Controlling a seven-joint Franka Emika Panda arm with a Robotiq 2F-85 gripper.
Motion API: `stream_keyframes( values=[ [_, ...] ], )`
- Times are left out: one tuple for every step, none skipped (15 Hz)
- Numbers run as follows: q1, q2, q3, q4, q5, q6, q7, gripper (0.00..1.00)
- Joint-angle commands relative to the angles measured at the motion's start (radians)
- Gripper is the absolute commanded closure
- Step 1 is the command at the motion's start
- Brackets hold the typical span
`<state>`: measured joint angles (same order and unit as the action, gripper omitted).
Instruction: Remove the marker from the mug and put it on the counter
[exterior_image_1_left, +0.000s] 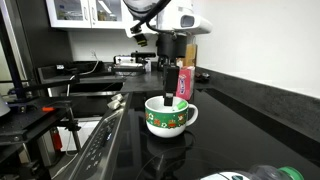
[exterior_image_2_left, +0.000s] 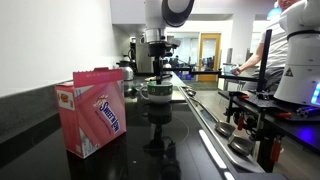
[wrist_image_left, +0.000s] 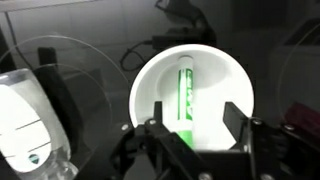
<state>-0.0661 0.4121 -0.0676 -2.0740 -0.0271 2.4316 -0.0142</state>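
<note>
With its jaws spread and nothing between them, the claw (wrist_image_left: 200, 138) hangs just above the mug (wrist_image_left: 232, 80). In the wrist view both fingers (wrist_image_left: 163, 140) sit over the mug's opening. The marker (wrist_image_left: 184, 100) lies straight below, inside the mug, untouched, leaning on the white wall. There's open room all round the rim, and the glossy counter (exterior_image_1_left: 245, 120) stretches away beyond. A pink box (exterior_image_1_left: 183, 82) stands on the counter past the mug; the gap is hard to judge. The stove edge (exterior_image_1_left: 100, 150) runs lower, off to one side. The mug wall hides most of the marker in both exterior views. The fingertips are blurred. A pale rounded thing (wrist_image_left: 25, 120) is cut off at the wrist frame's edge and can't be made out.
</note>
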Motion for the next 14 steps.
stream_keyframes(
  values=[
    [-0.015,0.046,0.002,0.055,0.004,-0.032,-0.017,0.34],
    [-0.02,0.057,0.001,0.064,0.006,-0.034,-0.02,0.34],
    [-0.027,0.07,0.001,0.074,0.009,-0.036,-0.024,0.34],
    [-0.035,0.082,0.001,0.083,0.012,-0.033,-0.028,0.34],
    [-0.045,0.09,0.003,0.089,0.018,-0.032,-0.036,0.35],
    [-0.05,0.1,0.004,0.097,0.018,-0.032,-0.04,0.38],
    [-0.054,0.107,0.004,0.103,0.018,-0.03,-0.043,0.4],
    [-0.056,0.111,0.005,0.105,0.013,-0.027,-0.049,0.61],
    [-0.059,0.115,0.008,0.106,0.014,-0.025,-0.063,0.65],
    [-0.057,0.113,0.01,0.106,0.01,-0.022,-0.069,0.67],
    [-0.055,0.11,0.012,0.104,0.008,-0.019,-0.079,0.74],
    [-0.055,0.112,0.015,0.103,0.01,-0.016,-0.083,0.81],
    [-0.052,0.11,0.016,0.099,0.004,-0.012,-0.084,0.91],
    [-0.048,0.102,0.015,0.093,-0.002,-0.007,-0.088,0.97]
  ],
)
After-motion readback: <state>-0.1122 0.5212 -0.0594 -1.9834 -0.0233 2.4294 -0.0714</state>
